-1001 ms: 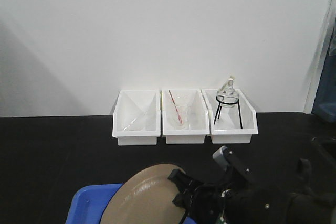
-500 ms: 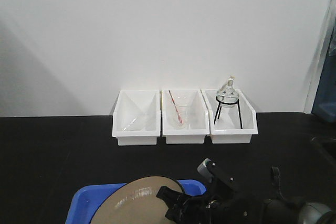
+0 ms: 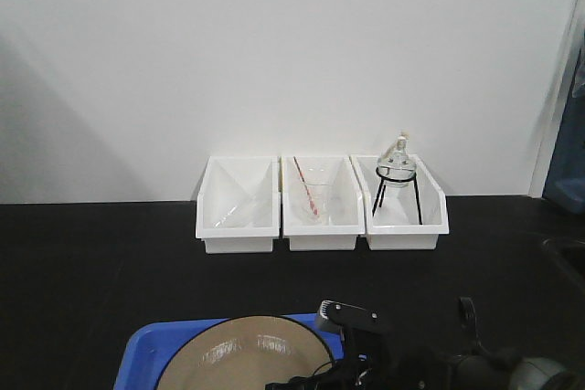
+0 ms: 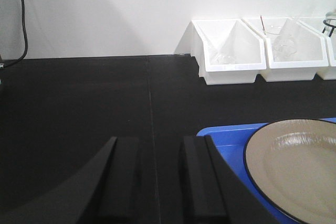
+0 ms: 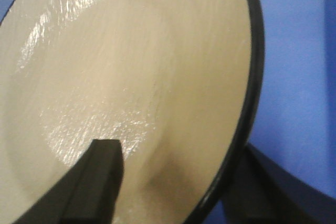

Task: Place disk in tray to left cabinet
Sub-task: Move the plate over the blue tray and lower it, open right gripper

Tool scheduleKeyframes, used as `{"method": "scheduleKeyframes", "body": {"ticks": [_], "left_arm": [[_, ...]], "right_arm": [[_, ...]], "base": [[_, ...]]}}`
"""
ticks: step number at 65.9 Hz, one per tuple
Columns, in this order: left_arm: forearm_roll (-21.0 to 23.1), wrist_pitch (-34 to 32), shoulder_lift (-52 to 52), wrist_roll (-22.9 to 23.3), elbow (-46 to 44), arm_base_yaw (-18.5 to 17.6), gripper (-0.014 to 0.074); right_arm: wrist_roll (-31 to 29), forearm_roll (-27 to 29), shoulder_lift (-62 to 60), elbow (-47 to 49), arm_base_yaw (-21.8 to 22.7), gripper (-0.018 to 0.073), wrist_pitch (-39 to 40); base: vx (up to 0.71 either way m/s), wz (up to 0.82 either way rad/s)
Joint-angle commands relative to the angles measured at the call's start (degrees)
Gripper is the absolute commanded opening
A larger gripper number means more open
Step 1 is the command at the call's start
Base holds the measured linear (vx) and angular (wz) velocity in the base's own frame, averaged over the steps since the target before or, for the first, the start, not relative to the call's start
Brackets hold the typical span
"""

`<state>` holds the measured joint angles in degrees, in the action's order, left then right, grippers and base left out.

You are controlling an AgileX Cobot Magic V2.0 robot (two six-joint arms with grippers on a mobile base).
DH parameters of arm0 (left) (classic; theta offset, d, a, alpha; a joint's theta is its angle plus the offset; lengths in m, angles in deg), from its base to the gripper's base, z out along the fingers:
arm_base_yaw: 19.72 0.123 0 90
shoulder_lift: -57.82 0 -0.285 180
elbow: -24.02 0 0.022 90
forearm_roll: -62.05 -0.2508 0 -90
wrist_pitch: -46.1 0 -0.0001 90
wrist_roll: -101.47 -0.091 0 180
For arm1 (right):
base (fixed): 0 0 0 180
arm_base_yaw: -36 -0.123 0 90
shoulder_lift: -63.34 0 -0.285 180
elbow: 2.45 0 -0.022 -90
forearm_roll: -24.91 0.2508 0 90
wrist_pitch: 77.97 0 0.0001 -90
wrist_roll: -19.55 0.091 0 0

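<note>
Where the disk [image 3: 242, 353] lies: low over the tray [image 3: 146, 353], blue lip showing left and behind.
Right hand [image 5: 173, 177]: open around disk's rim.
Left hand [image 4: 156, 148]: fingers apart, above worktop [image 4: 79, 103] left of tray.

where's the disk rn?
Front view, bottom centre: the disk lies over the blue tray on the black table, nearer than the three white bins, with the right gripper open around its rim.

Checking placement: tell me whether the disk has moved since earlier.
Yes. The disk has dropped flatter into the tray, its top edge farther below the white bins.
</note>
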<state>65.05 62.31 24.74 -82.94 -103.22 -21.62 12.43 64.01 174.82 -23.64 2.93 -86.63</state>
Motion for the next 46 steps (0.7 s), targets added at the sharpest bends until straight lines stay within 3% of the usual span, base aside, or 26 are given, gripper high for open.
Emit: {"method": "scheduleKeyframes", "body": {"ticks": [1, 16, 28, 35, 46], "left_arm": [[0.2, -4.6, -0.6, -0.1, -1.9, -0.3, 0.0345], [0.2, -4.6, -0.6, -0.1, -1.9, -0.3, 0.0345], [2.1, -4.9, -0.6, 0.7, -1.9, -0.3, 0.0344], [6.2, -3.2, -0.9, 0.7, -2.1, -0.3, 0.0344], [11.8, 3.3, -6.3, 0.5, -4.8, -0.3, 0.0344]], "right_arm": [[-1.3, -0.3, -3.7, 1.5, 1.0, 0.0524, 2.5], [-1.6, -0.8, -10.4, 1.5, 10.6, 0.0522, -4.0], [-4.9, -7.8, -15.2, 2.6, 19.3, 0.0519, -17.9], [-11.5, -11.1, -16.9, 3.0, 19.7, 0.0508, -20.4], [-12.1, -11.1, -17.8, 3.0, 19.7, 0.0504, -20.1]], "base": [[0.00, 0.00], [0.00, 0.00], [0.00, 0.00], [0.00, 0.00], [0.00, 0.00]]}}
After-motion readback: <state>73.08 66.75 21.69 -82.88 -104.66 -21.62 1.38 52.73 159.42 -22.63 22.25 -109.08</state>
